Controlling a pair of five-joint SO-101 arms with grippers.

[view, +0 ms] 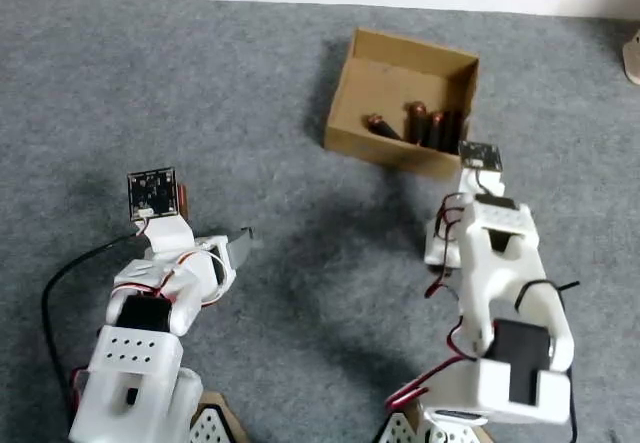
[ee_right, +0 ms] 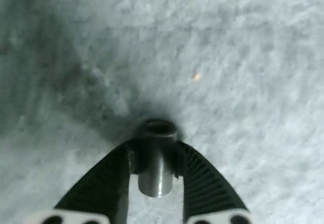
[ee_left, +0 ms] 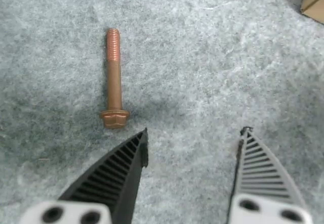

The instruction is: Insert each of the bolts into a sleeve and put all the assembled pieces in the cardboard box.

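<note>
Left claw (ee_left: 196,130) gapes wide beside the copper bolt (ee_left: 114,77) and could miss it; right claw (ee_right: 155,148) pinches a sleeve (ee_right: 157,178).

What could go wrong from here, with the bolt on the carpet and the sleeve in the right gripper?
The bolt lies outside the open left gripper, beside one finger; closing here would probably miss or push it. The right gripper holds the sleeve only at its fingertips, so it might tilt or slip when the bolt enters.
</note>
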